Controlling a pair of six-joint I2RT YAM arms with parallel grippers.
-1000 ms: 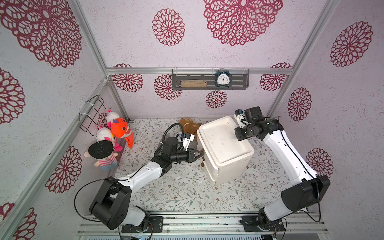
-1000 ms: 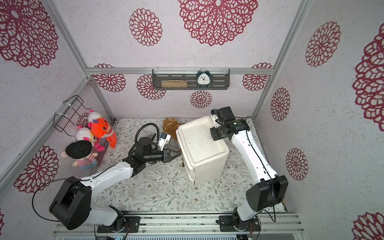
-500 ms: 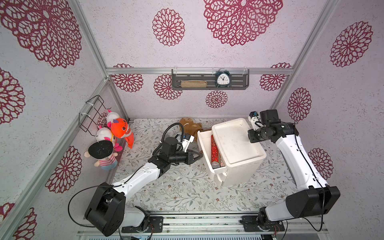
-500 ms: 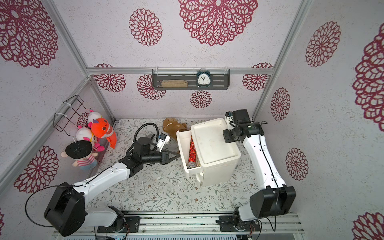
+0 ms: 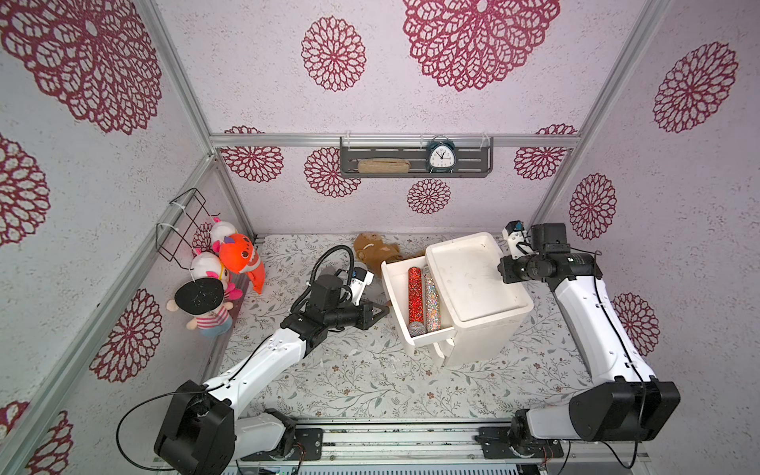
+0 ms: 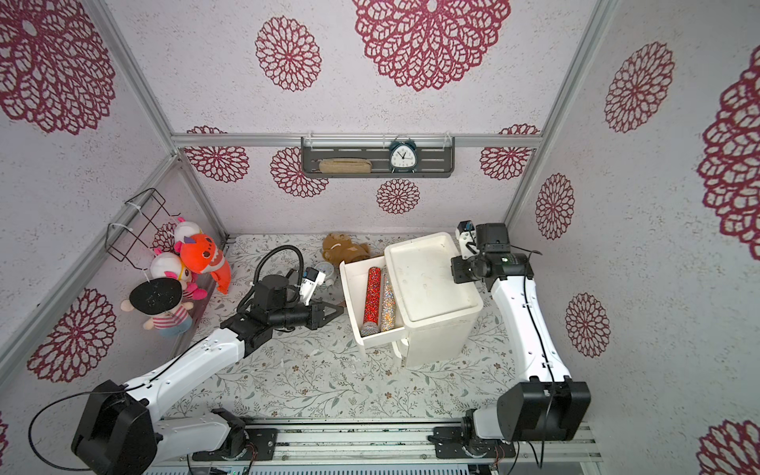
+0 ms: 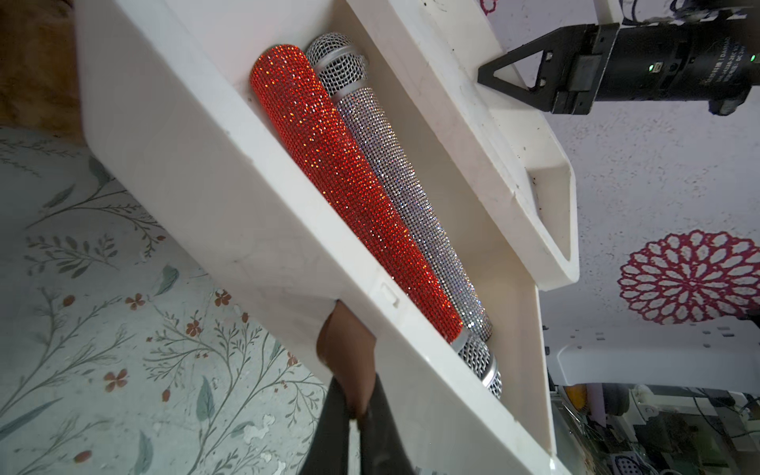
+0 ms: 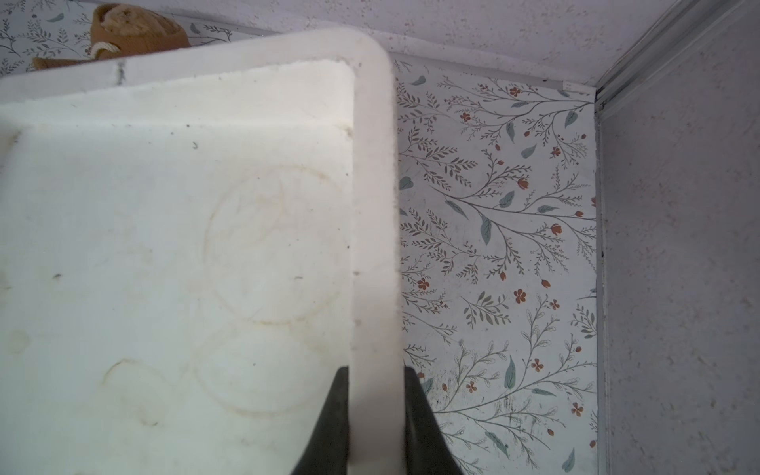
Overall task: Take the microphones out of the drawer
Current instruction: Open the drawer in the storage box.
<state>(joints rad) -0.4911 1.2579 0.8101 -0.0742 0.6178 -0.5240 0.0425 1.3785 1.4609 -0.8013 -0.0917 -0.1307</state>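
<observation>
Drawer (image 5: 398,306) slid farther out; left jaws pinch brown tab (image 7: 347,349), right jaws clamp cabinet rim (image 8: 374,205); microphones (image 5: 415,292) just behind tab.

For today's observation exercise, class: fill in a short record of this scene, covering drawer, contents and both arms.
Drawer: white plastic top drawer, pulled open
Contents: red glitter microphone and silver glitter microphone, side by side
Left jaws: shut on the drawer's brown pull tab
Right jaws: clamped on the white cabinet's raised top rim
</observation>
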